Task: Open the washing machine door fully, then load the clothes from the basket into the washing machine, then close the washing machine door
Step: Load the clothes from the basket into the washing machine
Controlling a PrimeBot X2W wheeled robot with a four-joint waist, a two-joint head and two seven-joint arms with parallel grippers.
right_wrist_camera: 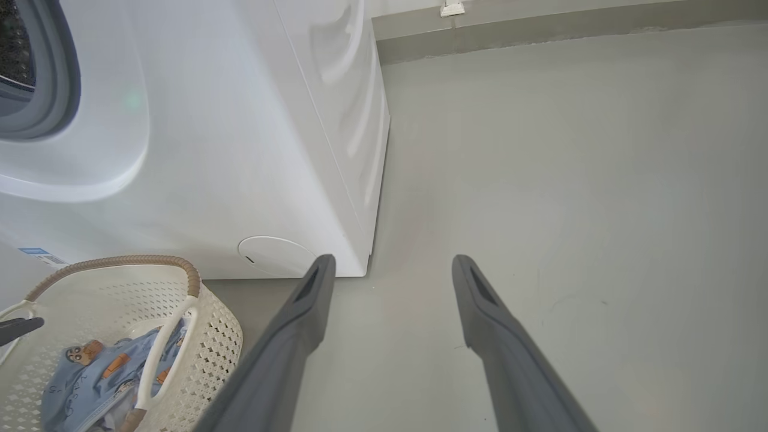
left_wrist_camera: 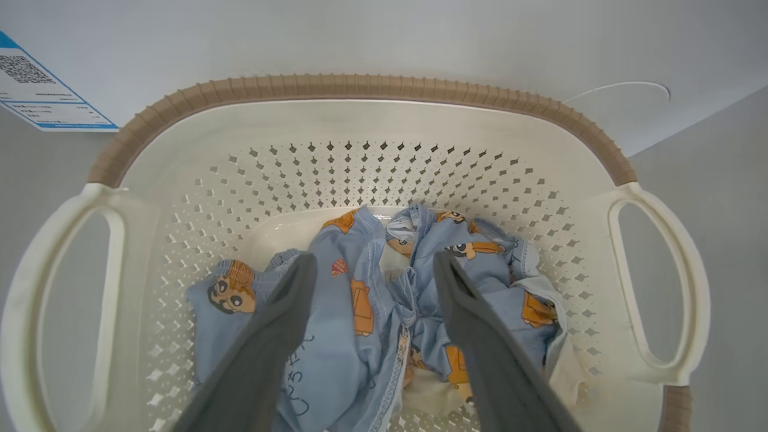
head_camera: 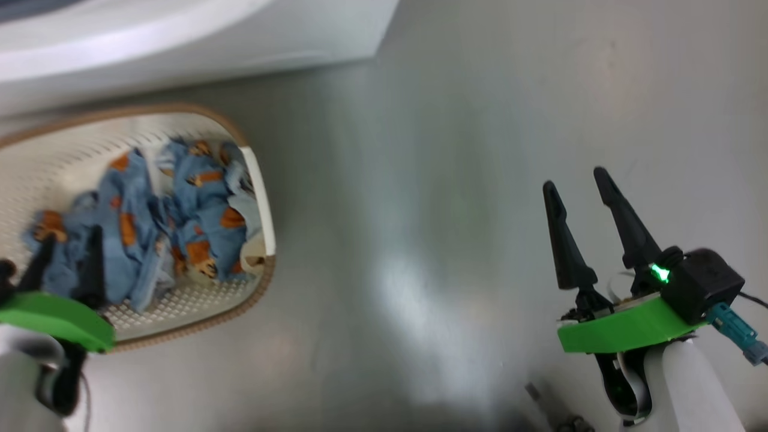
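Standing behind the basket [left_wrist_camera: 360, 90]: washing machine [right_wrist_camera: 240, 150], smooth white box, round flap low at its corner. Glossy grey floor [right_wrist_camera: 570, 210] lies bare right of the basket. Basket rounded, cream, perforated, brown ribbed rim. Clothes [left_wrist_camera: 360, 300], crumpled soft blue with orange bears, heaped inside. Left gripper [left_wrist_camera: 373, 258] spread wide over the heap, contact unclear. Right gripper [right_wrist_camera: 390, 261] spread, holding nothing, well right of the basket.

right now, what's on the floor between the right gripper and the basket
Nothing. In the head view, bare grey floor is all that lies between the right gripper and the basket. The clothes sit inside the basket.
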